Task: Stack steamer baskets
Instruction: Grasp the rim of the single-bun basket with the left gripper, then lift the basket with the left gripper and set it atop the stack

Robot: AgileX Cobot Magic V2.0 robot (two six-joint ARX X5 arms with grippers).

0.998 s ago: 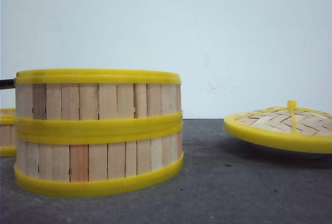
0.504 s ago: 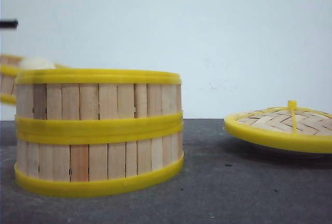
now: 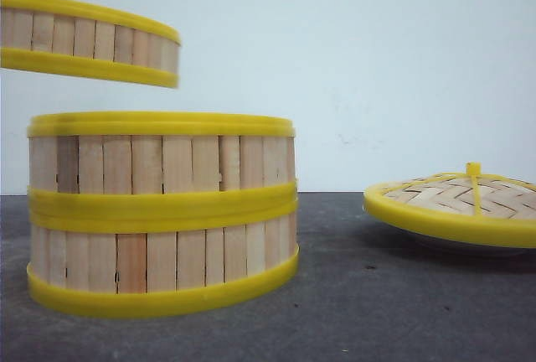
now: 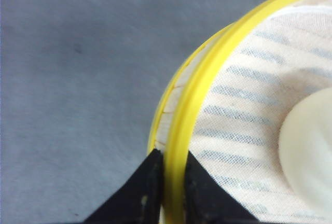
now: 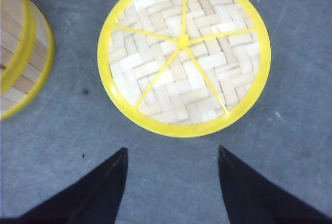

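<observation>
Up in the air, my left claw (image 4: 168,182) is pinched tight on the rim of the third steamer basket (image 3: 84,39), which has a white bun (image 4: 311,151) on a striped cloth inside and hangs above and a bit left of the two stacked baskets (image 3: 159,211). I think the next job is to slide it across until it lines up, then lower it flat onto the top rim. My right claw (image 5: 171,182) is wide open and holds nothing, near the woven lid (image 5: 184,53), which sits well off to the side on the grey table (image 3: 377,295).
</observation>
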